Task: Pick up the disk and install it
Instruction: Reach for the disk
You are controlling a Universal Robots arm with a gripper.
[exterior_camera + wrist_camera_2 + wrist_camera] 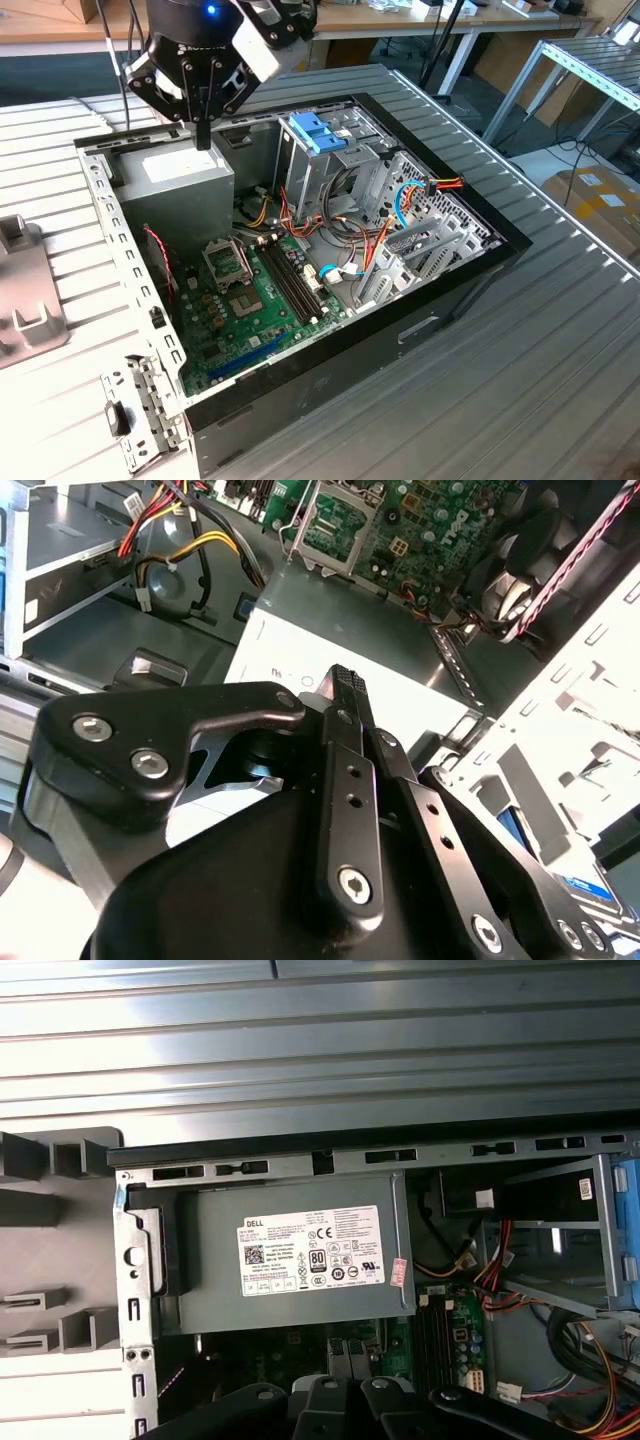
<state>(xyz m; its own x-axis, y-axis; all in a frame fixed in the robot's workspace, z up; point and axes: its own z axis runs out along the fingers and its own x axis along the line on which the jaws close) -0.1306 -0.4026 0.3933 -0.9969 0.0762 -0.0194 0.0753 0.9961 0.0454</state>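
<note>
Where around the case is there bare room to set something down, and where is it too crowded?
Bare ribbed table runs along the case on the exterior view's right. The grey power supply has a free flat top too, beneath the end effector. Crowded: the cables between the blue-handled cage and the motherboard.

A ribbed grey metal desk (530, 380) spans the exterior view from lower right to upper left. An open black computer case (330, 385) lies on its side across the middle. At the left edge, a grey moulded part (25, 300) rests flat beside the case.
</note>
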